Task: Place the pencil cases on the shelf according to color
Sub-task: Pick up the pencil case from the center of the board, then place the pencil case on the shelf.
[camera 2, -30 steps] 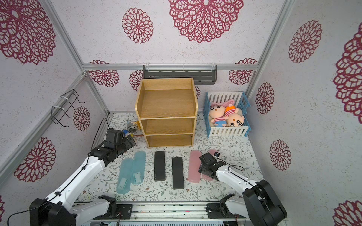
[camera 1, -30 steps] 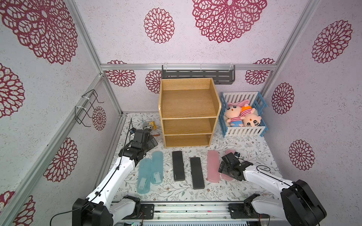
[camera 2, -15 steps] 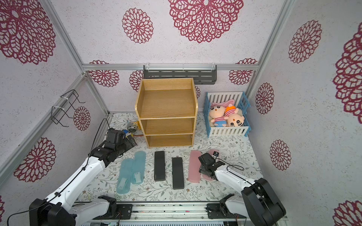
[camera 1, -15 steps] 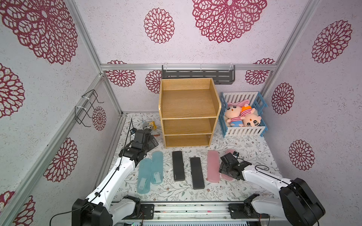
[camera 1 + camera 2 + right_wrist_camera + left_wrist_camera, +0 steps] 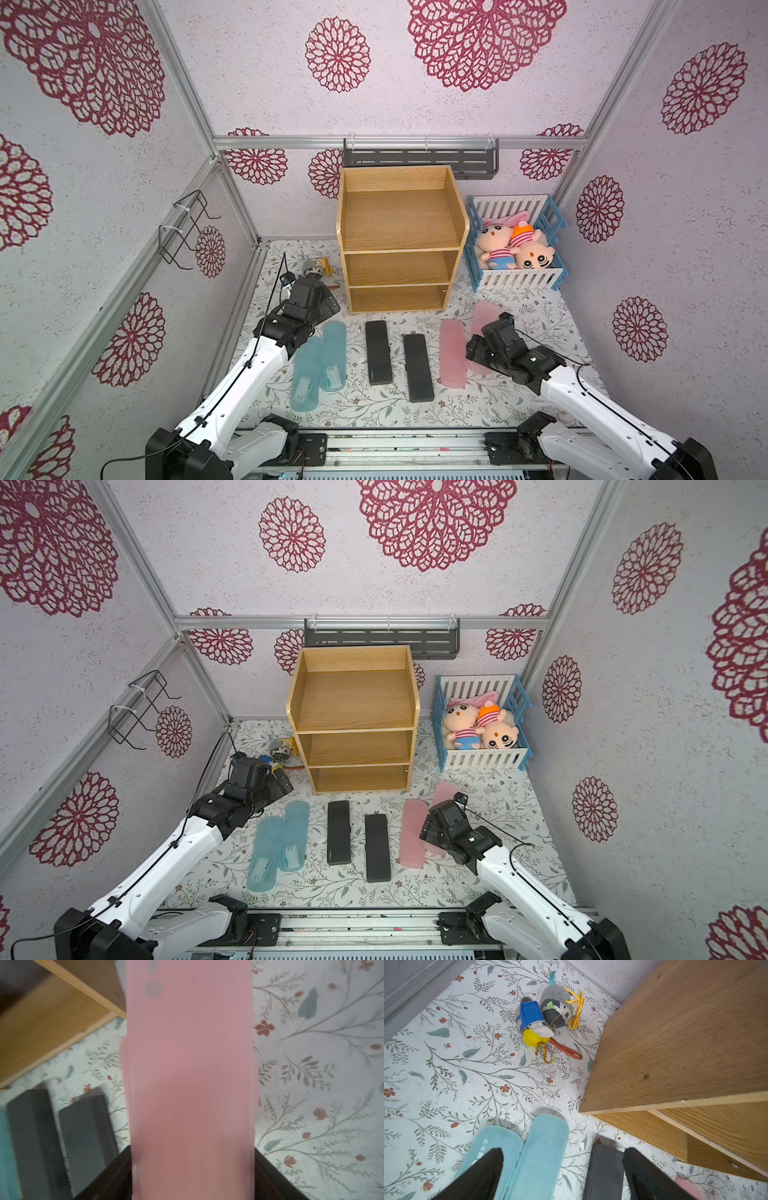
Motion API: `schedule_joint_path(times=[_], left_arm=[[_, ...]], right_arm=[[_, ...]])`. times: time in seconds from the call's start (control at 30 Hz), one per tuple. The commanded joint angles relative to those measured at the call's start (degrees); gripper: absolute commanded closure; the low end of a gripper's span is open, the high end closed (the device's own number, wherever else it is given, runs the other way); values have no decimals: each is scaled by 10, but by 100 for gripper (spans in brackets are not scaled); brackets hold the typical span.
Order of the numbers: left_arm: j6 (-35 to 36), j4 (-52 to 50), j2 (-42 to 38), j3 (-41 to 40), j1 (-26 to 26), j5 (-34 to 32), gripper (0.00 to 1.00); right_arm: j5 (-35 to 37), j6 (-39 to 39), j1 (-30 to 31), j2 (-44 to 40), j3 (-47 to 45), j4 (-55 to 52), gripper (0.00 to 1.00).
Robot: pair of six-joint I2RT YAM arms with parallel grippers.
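Several pencil cases lie in a row on the floral mat in front of the wooden shelf [image 5: 401,245]: two light blue [image 5: 306,374] [image 5: 333,355], two black [image 5: 378,352] [image 5: 418,367] and a pink one [image 5: 451,353]. My right gripper [image 5: 477,354] is shut across the second pink pencil case [image 5: 189,1064] at the right end of the row, a finger on each long edge. This case is off the mat. My left gripper [image 5: 563,1153] hangs open and empty above the far ends of the blue cases [image 5: 542,1147], beside the shelf's lower left corner [image 5: 675,1043].
A blue-and-white crate [image 5: 519,278] with plush dolls stands right of the shelf. A small plush keychain toy [image 5: 550,1012] lies left of the shelf near the back wall. A grey rack [image 5: 419,158] hangs on the back wall and a wire rack [image 5: 187,228] on the left wall.
The right gripper's jaws have narrowed onto the rightmost pink pencil case. The left arm has not moved.
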Motion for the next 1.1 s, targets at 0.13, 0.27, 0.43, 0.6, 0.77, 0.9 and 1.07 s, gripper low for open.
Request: schedule_joint_path(times=[0.13,0.27,0.43,0.6,0.77,0.9,1.07], left_arm=[[-4,-39,-17,34,-30,-39,3],[-11,-51,-43,26,-33,-50,3],[-33,-64,-70,17,-37,-63,3],[-36,-71,-86,24,-42,-62,3],[-20,-89,-84,52,-46,-64,3],[-8,-94,-85,63,-47,-70,3],[14,-91,-81,82,-47,-83,3]], right_arm=[[-64,-48,23,-45,42,-4,34],[-69,-59,52,-61,58,0,35],[-85,-86,80,-49,92,18,36],[-53,-111,140,-20,149,35,39],[-24,-132,165,7,220,47,40],[-20,-151,167,35,261,50,40],[2,-174,167,83,333,46,39]])
